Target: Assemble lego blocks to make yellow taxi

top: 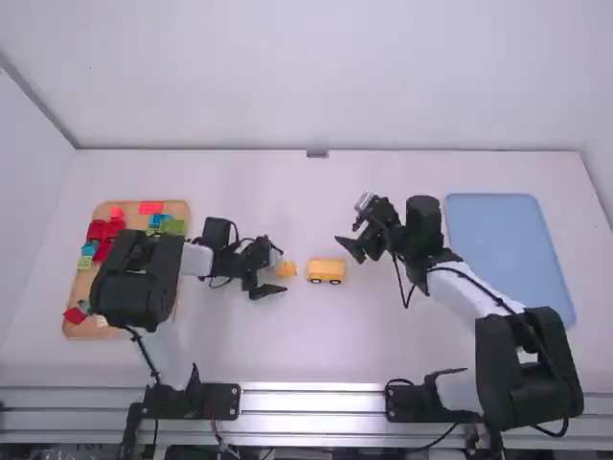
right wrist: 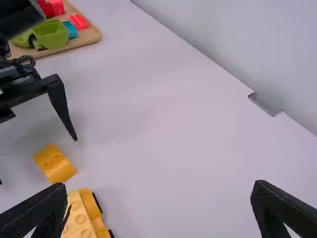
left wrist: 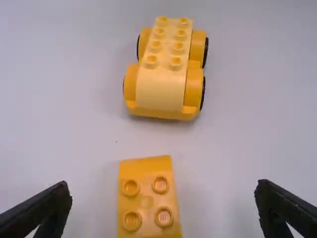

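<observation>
The yellow car base with studs on top stands on its wheels mid-table. Just left of it lies a small yellow brick. My left gripper is open above the table around the small brick's left side. In the left wrist view the brick is between the spread fingers of my left gripper, and the car base stands beyond it. My right gripper is open, up and to the right of the car base. In the right wrist view nothing is held by my right gripper; the small brick shows near the car base.
A wooden tray with red, green and blue blocks stands at the far left, partly under the left arm. A blue tray lies at the right, beside the right arm. A wall borders the table's far edge.
</observation>
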